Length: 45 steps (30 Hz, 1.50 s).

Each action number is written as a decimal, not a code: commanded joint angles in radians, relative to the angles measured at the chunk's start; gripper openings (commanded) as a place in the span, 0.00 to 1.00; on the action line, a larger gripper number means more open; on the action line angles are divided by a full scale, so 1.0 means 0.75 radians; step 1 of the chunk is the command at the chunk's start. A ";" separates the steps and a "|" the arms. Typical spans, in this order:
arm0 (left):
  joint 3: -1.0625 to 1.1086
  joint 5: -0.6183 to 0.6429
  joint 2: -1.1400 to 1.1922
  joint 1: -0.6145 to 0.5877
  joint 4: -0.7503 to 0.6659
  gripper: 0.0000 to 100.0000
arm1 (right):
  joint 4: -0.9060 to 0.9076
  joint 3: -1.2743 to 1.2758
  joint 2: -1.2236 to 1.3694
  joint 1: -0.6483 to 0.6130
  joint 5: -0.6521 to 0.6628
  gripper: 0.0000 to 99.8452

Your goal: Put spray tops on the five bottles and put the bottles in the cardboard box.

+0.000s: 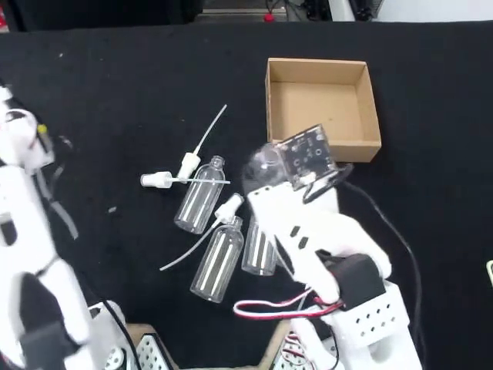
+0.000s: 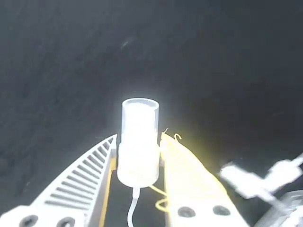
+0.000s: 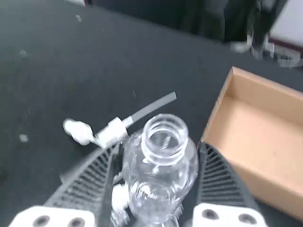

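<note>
My right gripper [image 3: 157, 158] is shut on a clear bottle [image 3: 161, 165] with an open neck, held upright above the table, near the cardboard box [image 3: 265, 142]. From above, that bottle [image 1: 260, 166] sits just off the box's [image 1: 279, 104] front left corner. My left gripper [image 2: 138, 142] is shut on a white spray top [image 2: 138, 146] with a clear cap, its thin tube hanging between the fingers. The left arm [image 1: 23, 200] stands at the table's left edge. Three capless bottles [image 1: 202, 193] [image 1: 218, 258] [image 1: 258, 248] lie on the black table.
Three loose spray tops with long tubes lie by the lying bottles: one [image 1: 190, 162] toward the back, one [image 1: 158, 179] to the left, one [image 1: 229, 206] between the bottles. The box is empty. The right arm's cable [image 1: 269, 310] loops near the front edge.
</note>
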 commanded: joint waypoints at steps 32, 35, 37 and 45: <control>0.181 0.268 -0.908 1.267 -0.792 0.07 | -0.460 0.253 -0.003 -0.180 -0.117 0.16; 0.195 0.268 -0.865 1.280 -0.810 0.07 | -0.460 0.253 -0.003 -0.180 -0.113 0.16; 0.206 0.268 -0.810 1.280 -0.845 0.07 | -0.460 0.253 -0.003 -0.180 -0.113 0.16; 0.208 0.268 -0.685 1.278 -0.896 0.07 | -0.460 0.253 -0.003 -0.180 -0.110 0.16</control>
